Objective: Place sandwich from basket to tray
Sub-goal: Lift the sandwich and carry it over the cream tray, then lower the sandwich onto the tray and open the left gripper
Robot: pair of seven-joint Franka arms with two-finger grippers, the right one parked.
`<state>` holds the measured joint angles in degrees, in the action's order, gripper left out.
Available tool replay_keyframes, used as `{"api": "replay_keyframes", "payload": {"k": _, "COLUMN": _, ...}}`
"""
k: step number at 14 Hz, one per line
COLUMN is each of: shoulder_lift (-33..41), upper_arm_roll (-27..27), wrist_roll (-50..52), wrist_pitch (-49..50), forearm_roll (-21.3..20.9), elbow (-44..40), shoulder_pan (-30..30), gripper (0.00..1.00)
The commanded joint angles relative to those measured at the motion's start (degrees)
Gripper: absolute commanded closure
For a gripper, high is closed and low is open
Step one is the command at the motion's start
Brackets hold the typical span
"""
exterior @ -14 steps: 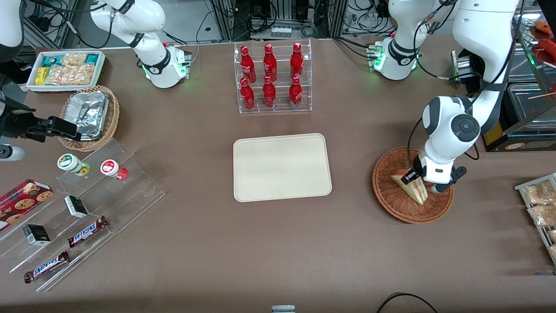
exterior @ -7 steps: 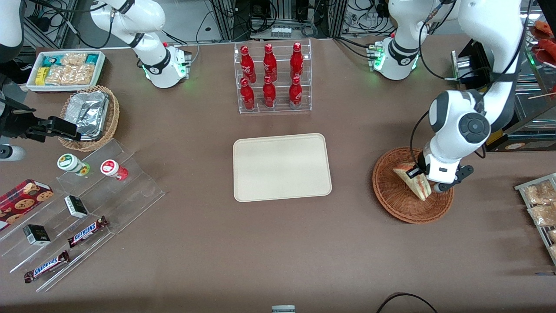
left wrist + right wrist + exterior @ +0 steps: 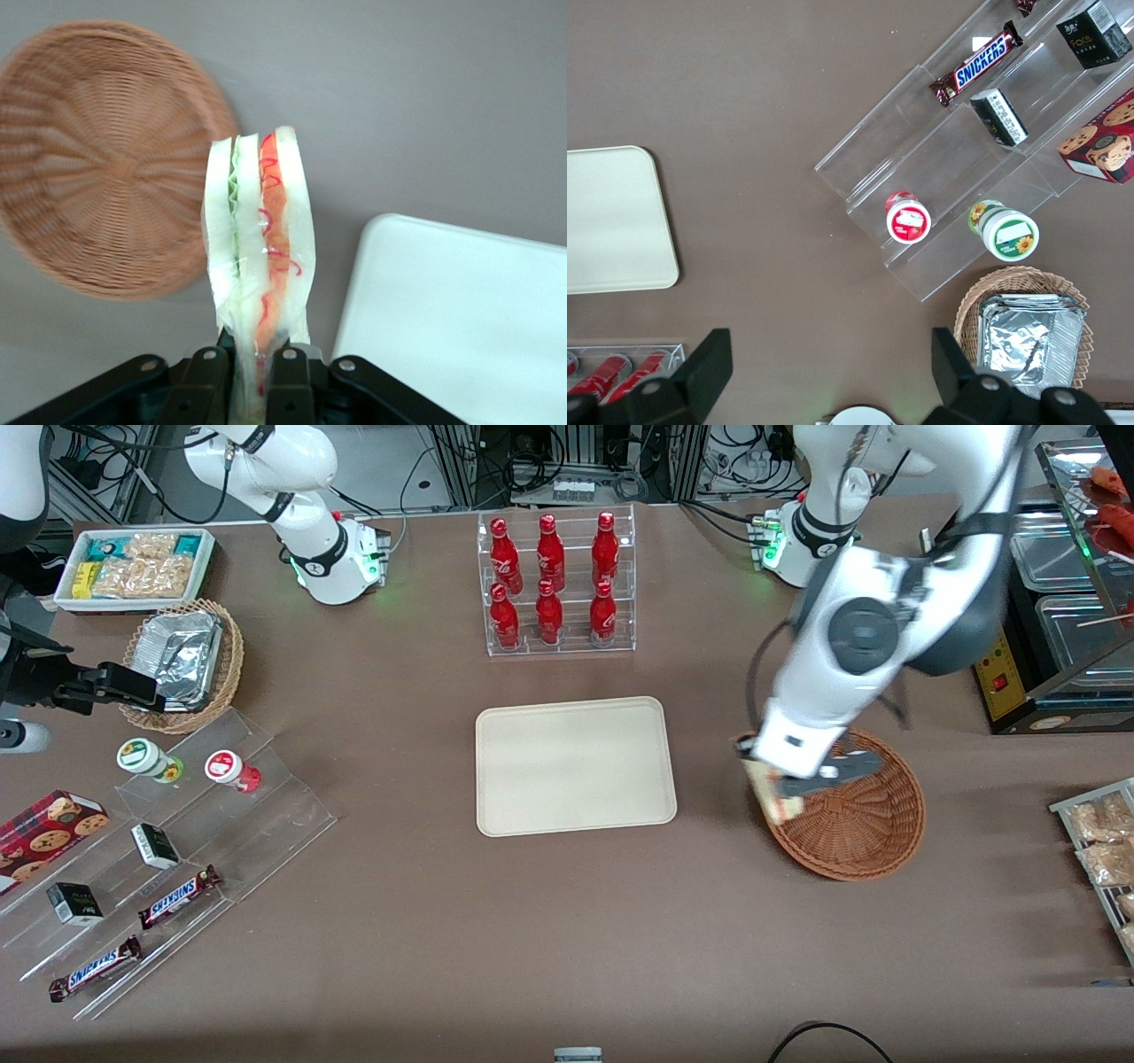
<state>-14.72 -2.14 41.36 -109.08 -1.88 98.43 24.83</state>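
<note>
My left gripper [image 3: 784, 784] is shut on the sandwich [image 3: 772, 793], a pale wedge with red, pink and green layers, and holds it in the air above the rim of the reddish-brown wicker basket [image 3: 864, 824]. In the left wrist view the sandwich [image 3: 257, 257] stands pinched between the black fingers [image 3: 202, 385], with the basket [image 3: 97, 159] below and the cream tray [image 3: 461, 310] beside it. The gripper [image 3: 250, 390] grips the wedge's narrow end. In the front view the cream-beige tray [image 3: 574, 765] lies flat on the brown table, toward the parked arm from the basket. It also shows in the right wrist view [image 3: 611, 221].
A clear rack of red bottles [image 3: 556, 584] stands farther from the front camera than the tray. A metal tray of snack packets [image 3: 1103, 841] lies at the working arm's end. A tan basket with foil [image 3: 182, 660], a white snack bin [image 3: 133, 567] and clear shelves of snacks [image 3: 168, 841] lie toward the parked arm's end.
My gripper has lifted the sandwich out of the basket's middle and carried it toward the tray, to above the basket's rim. The basket is now empty.
</note>
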Motion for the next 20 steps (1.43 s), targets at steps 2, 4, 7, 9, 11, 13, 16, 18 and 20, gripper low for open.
{"api": "replay_keyframes", "payload": {"k": 2, "shoulder_lift": -12.0, "upper_arm_roll": 0.7, "wrist_roll": 2.5, "wrist_pitch": 1.2, "forearm_roll": 5.1, "elbow": -13.2, "shoulder_pan": 7.3, "gripper": 1.00}}
{"api": "replay_keyframes", "payload": {"k": 4, "shoulder_lift": -15.5, "upper_arm_roll": 0.7, "wrist_roll": 2.5, "wrist_pitch": -0.1, "forearm_roll": 6.1, "elbow": -16.2, "shoulder_pan": 10.7, "gripper": 1.00}}
{"api": "replay_keyframes", "payload": {"k": 7, "shoulder_lift": -18.1, "upper_arm_roll": 0.6, "wrist_roll": 2.3, "wrist_pitch": -5.9, "forearm_roll": 7.5, "elbow": -16.2, "shoulder_pan": 14.2, "gripper": 1.00}}
{"api": "replay_keyframes", "payload": {"k": 9, "shoulder_lift": -21.0, "upper_arm_roll": 0.6, "wrist_roll": 2.4, "wrist_pitch": -9.1, "forearm_roll": 7.3, "elbow": -16.4, "shoulder_pan": 18.3, "gripper": 1.00}}
{"api": "replay_keyframes", "payload": {"k": 11, "shoulder_lift": -23.2, "upper_arm_roll": 0.5, "wrist_roll": 2.3, "wrist_pitch": -12.9, "forearm_roll": 7.2, "elbow": -16.2, "shoulder_pan": 18.8, "gripper": 1.00}}
{"api": "replay_keyframes", "payload": {"k": 13, "shoulder_lift": -25.2, "upper_arm_roll": 0.6, "wrist_roll": 2.2, "wrist_pitch": -14.1, "forearm_roll": 6.8, "elbow": -16.2, "shoulder_pan": 20.9, "gripper": 1.00}}
{"api": "replay_keyframes", "payload": {"k": 16, "shoulder_lift": -26.6, "upper_arm_roll": 0.6, "wrist_roll": 2.0, "wrist_pitch": -16.2, "forearm_roll": 6.6, "elbow": -15.9, "shoulder_pan": 21.8, "gripper": 1.00}}
{"api": "replay_keyframes", "payload": {"k": 18, "shoulder_lift": -27.6, "upper_arm_roll": 0.6, "wrist_roll": 2.0, "wrist_pitch": -16.5, "forearm_roll": 6.5, "elbow": -15.8, "shoulder_pan": 22.2, "gripper": 1.00}}
{"api": "replay_keyframes", "payload": {"k": 20, "shoulder_lift": -27.6, "upper_arm_roll": 0.6, "wrist_roll": 2.1, "wrist_pitch": -16.4, "forearm_roll": 6.5, "elbow": -15.6, "shoulder_pan": 22.5, "gripper": 1.00}}
